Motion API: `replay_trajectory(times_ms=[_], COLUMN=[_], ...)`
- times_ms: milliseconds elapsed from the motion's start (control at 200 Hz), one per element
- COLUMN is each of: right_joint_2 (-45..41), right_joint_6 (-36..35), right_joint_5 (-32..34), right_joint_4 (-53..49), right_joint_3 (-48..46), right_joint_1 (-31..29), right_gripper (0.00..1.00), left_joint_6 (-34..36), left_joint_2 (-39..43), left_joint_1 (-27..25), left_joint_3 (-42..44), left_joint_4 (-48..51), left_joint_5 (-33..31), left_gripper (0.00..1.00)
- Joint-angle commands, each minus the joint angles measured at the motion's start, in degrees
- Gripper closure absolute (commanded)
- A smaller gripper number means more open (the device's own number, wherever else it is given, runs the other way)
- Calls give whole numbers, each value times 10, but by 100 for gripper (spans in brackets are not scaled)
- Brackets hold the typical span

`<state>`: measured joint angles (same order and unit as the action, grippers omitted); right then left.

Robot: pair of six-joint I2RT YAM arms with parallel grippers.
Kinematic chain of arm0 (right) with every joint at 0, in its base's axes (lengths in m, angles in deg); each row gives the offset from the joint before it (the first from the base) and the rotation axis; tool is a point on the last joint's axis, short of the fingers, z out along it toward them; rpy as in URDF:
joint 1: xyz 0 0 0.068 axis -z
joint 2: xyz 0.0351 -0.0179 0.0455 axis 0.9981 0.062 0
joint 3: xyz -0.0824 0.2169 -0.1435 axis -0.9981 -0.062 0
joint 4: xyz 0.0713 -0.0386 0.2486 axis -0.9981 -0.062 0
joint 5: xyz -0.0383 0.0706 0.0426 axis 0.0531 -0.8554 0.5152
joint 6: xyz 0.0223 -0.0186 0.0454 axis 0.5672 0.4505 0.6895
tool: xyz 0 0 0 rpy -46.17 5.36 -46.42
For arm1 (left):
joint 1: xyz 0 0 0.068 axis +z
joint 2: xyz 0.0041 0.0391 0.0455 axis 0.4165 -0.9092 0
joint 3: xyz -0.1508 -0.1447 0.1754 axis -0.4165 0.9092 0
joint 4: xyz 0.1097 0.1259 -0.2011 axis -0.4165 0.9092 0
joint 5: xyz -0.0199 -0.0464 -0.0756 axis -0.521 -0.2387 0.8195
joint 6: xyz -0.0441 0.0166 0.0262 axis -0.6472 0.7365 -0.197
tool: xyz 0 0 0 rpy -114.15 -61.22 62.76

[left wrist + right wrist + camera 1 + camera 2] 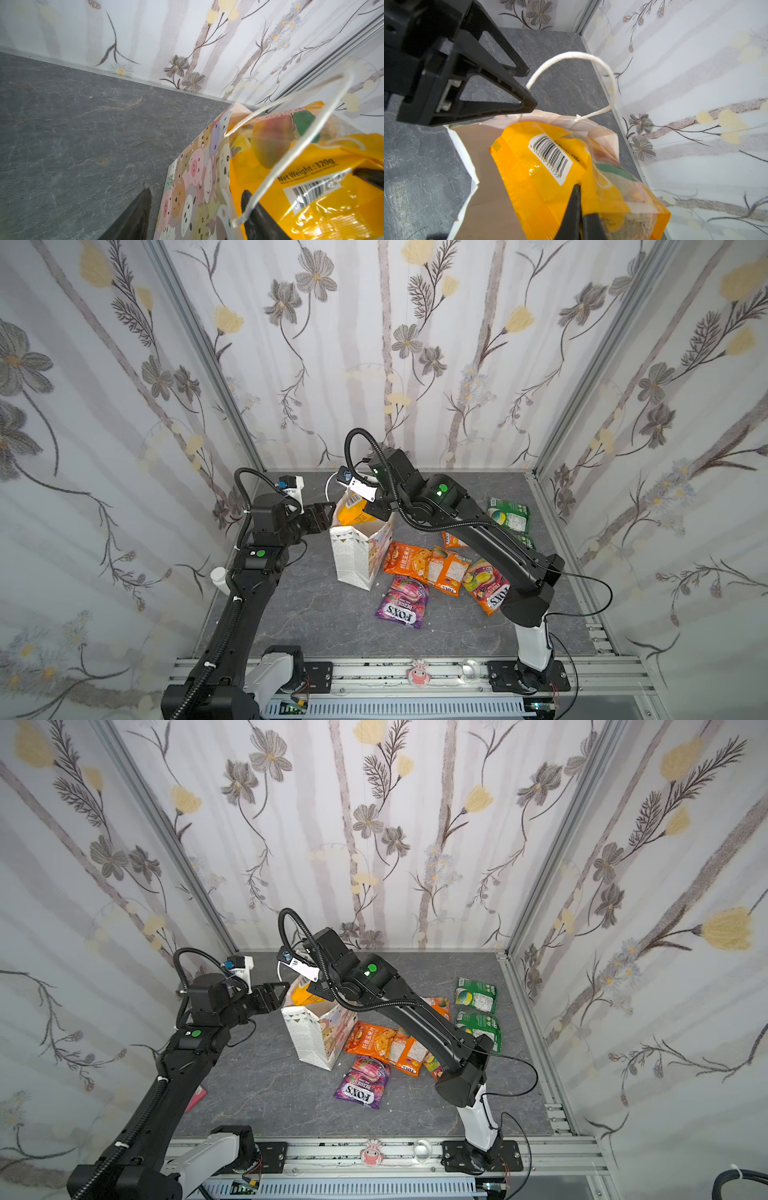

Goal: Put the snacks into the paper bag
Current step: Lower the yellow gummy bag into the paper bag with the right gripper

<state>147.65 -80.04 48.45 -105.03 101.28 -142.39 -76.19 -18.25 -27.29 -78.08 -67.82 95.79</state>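
The left gripper [330,515] meets the paper bag [353,560] from its left side. Its jaws are partly apart and straddle the rim: in the left wrist view one finger [135,214] sits outside the cartoon-animal wall and the other inside, with the wall loose between them rather than pinched. The bag stands upright and open-mouthed on the grey table [307,614], and a white cord handle [591,58] arches above its far rim. A yellow packet [351,510] (barcode label facing up) pokes tilted out of the bag's mouth, its lower part inside. The right gripper [579,193] is clamped tight on the packet's upper edge, just above the bag's opening. The other snacks lie flat to the right of the bag. Two overlapping orange packets [415,564] are just beside its base, and a purple FOX'S bag [401,601] lies right of its near corner. A multicoloured FOX'S bag [486,585] is farther right, partly under the right arm. Two green packets [477,996] are farthest from the bag.
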Motion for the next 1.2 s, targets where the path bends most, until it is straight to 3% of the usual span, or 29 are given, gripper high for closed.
replay_trajectory(times_ms=[0, 614, 924, 1194], right_joint_2=[4, 31, 51, 57], right_joint_6=[-20, -30, -14, -7], right_joint_5=[20, 23, 46, 27], right_joint_4=[27, -39, -39, -29], right_joint_3=[7, 6, 6, 6], right_joint_1=[-6, -49, -50, -50], right_gripper=[100, 100, 100, 100], left_joint_6=[6, 6, 4, -1], left_joint_2=[-1, -2, 0, 5], left_joint_1=[0, 0, 0, 0], left_joint_3=[-7, -8, -6, -1], left_joint_4=[-5, -5, -12, -25], left_joint_5=[-4, -3, 14, 28], left_gripper=[32, 32, 32, 32])
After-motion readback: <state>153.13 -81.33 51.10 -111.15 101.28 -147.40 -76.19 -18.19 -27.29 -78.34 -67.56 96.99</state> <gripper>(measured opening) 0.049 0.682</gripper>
